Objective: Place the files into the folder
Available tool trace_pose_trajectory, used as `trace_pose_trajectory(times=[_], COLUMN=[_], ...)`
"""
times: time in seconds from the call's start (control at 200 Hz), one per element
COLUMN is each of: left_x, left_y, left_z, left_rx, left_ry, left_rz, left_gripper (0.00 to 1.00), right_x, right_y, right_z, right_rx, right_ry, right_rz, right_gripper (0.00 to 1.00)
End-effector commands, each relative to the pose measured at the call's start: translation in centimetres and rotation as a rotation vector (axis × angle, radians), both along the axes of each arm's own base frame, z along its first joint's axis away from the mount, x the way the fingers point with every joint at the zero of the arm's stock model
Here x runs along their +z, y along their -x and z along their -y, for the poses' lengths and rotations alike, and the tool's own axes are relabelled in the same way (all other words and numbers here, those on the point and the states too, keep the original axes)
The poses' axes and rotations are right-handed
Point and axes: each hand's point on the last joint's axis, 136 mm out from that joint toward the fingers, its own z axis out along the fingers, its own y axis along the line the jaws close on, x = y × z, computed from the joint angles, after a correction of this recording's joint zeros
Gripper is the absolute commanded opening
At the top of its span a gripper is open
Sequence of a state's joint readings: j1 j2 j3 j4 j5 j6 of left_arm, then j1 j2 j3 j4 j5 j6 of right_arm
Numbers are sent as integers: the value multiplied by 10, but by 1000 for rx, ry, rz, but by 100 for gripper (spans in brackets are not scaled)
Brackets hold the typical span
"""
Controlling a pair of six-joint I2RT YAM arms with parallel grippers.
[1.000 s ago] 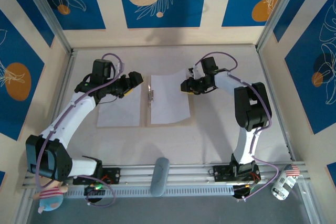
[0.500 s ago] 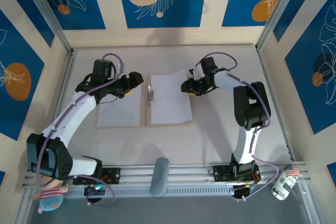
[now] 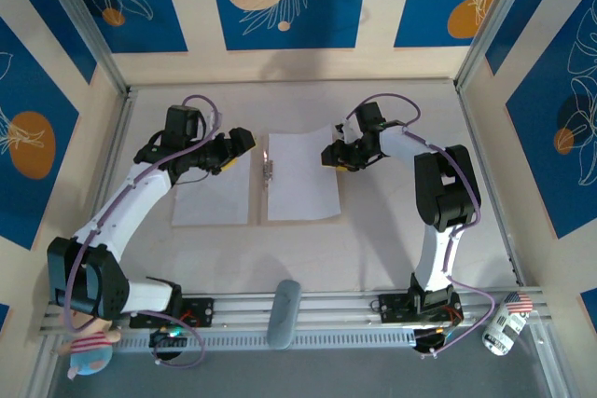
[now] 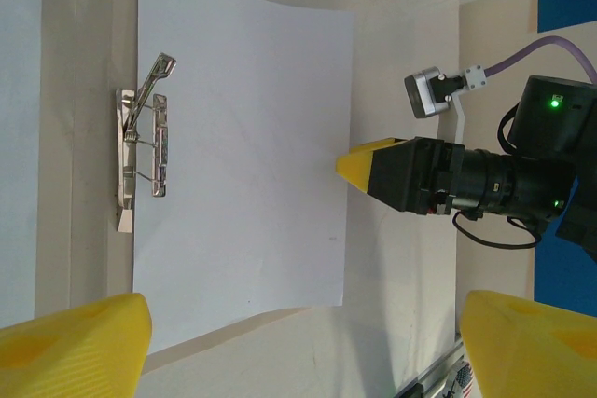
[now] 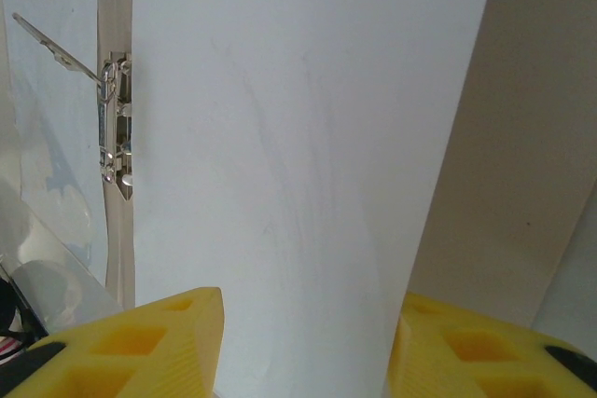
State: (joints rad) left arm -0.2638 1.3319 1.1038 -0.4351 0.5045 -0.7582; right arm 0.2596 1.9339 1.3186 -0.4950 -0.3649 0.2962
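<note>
Spread slightly wider than before, the right gripper (image 3: 330,155) sits right of the metal clip (image 3: 269,170) at the edge of the right sheet (image 3: 300,179), now flatter on the mostly covered folder (image 5: 494,165). Left of the clip, the left gripper (image 3: 244,142), fingers far apart, hides the far corner of the left sheet (image 3: 213,200).

We're peering into a robot lab test cell: a left arm (image 3: 131,198) and a right arm (image 3: 440,195) are sitting bolted to an aluminium rail (image 3: 336,305) along the frame's bottom, with blue-patterned wall panels (image 3: 140,6) boxing in the pale table (image 3: 392,249).
</note>
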Motion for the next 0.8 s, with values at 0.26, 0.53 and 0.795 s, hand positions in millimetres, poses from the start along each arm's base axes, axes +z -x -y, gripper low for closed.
trace_pose_trajectory(times=[0.26,0.53,0.795], left_x=[-8,-10,-39], left_y=[0,-7,-17], left_z=[-1,36,101], left_rx=[-18,-125,-256], left_ry=[-106,-324,-495], left_rz=[15,132,211], left_gripper=[86,85,83], right_x=[71,128,146], right_y=[-10,1,26], right_z=[30,48,64], right_rx=[-75,-140,-212], right_ry=[3,-40,-75], right_rz=[109,229,297], right_gripper=[66,67,67])
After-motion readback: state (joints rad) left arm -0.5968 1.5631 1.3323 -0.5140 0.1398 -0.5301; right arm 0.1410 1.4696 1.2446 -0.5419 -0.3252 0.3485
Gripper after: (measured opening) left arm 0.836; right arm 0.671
